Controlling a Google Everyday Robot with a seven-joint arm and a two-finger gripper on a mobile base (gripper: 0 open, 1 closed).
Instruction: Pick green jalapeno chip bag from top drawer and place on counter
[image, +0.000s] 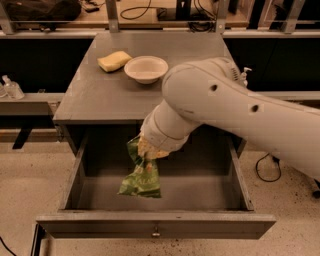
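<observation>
The arm's wrist hides most of the gripper (148, 151), just below the front edge of the counter (95, 95). It is clamped on the top of the green jalapeno chip bag (142, 176), which hangs crumpled over the open top drawer (200, 190).

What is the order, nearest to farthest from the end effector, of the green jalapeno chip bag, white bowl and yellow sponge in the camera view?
1. green jalapeno chip bag, held by the end effector above the top drawer.
2. white bowl, on the counter behind.
3. yellow sponge, counter's back left.
</observation>
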